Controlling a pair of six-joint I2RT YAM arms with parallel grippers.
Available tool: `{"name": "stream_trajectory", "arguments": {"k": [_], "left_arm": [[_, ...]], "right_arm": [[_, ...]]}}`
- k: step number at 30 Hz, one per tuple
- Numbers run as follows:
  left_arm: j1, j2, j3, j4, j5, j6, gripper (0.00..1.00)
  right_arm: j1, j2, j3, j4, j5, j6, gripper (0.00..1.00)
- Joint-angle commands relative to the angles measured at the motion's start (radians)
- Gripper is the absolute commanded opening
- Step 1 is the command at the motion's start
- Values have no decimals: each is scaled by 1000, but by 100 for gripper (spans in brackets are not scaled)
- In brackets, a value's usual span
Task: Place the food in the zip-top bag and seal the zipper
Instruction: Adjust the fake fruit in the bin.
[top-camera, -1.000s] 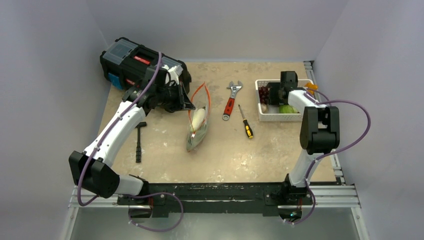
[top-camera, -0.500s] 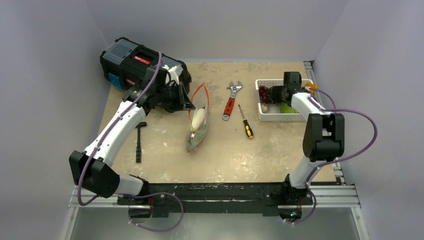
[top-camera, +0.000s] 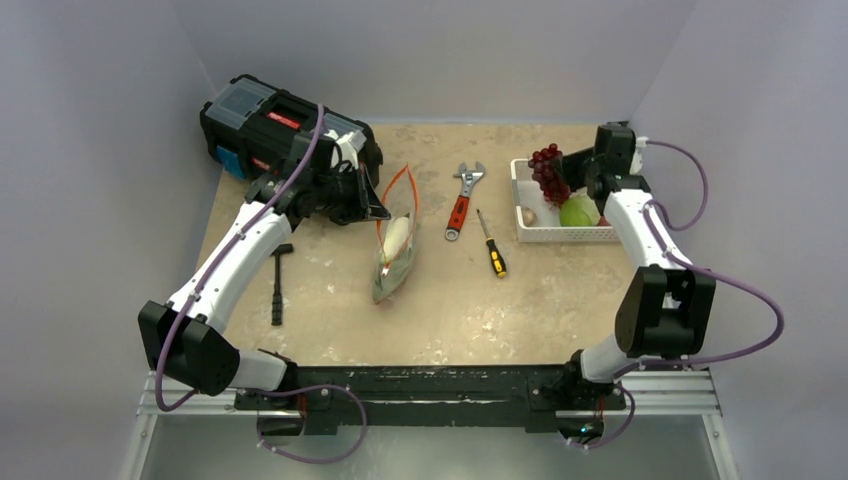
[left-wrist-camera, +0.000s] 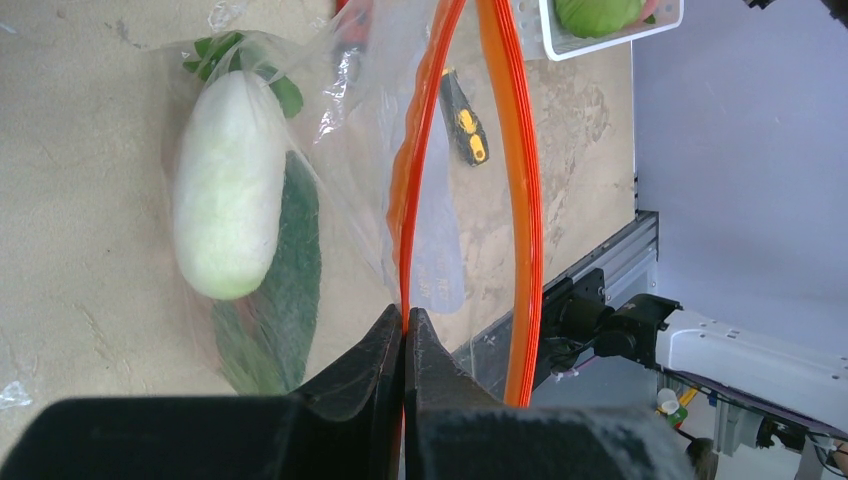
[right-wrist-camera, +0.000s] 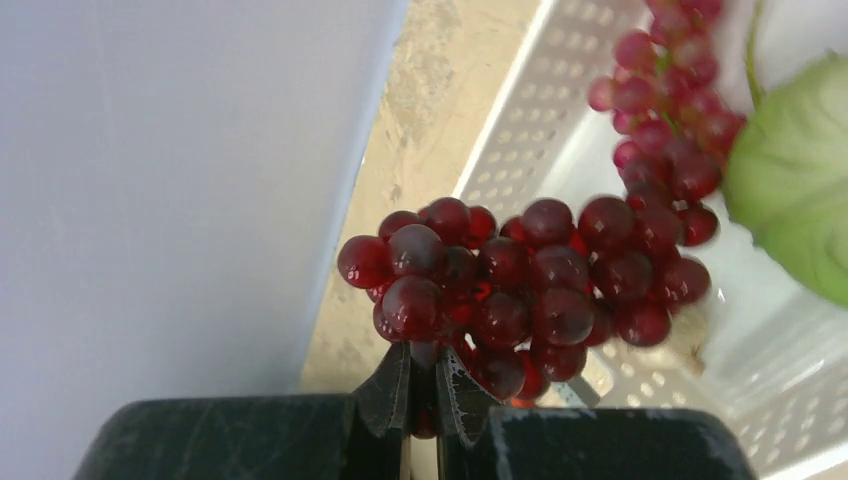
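Observation:
The clear zip-top bag lies mid-table with its mouth held open. My left gripper is shut on one side of the red-orange zipper; the other side arcs free. Inside the bag lie the white-green radish and leafy greens. My right gripper is shut on the dark purple grape bunch, lifted above the white basket's left end; the grapes hang from the fingertips. The round green cabbage and a small pale piece sit in the basket.
The white slotted basket stands at the back right. A red-handled wrench and a yellow-black screwdriver lie between bag and basket. A black toolbox is at the back left, a black hammer near the left arm.
My right gripper has risen out of the basket with the grape bunch and drawn back towards the right wall. The left arm and the bag have not moved.

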Motion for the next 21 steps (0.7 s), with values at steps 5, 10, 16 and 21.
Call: {"name": "stream_trajectory", "arguments": {"k": [5, 10, 16, 21], "left_arm": [[-3, 1, 3, 41, 22, -13, 0], [-4, 6, 3, 43, 26, -15, 0], [-3, -2, 3, 43, 30, -17, 0], [-3, 1, 2, 46, 36, -20, 0]], "right_arm": [[-4, 105, 249, 2, -66, -490, 0], [-3, 124, 360, -3, 3, -603, 0], [0, 134, 270, -70, -8, -658, 0], [-1, 133, 80, -149, -11, -636, 36]]}}
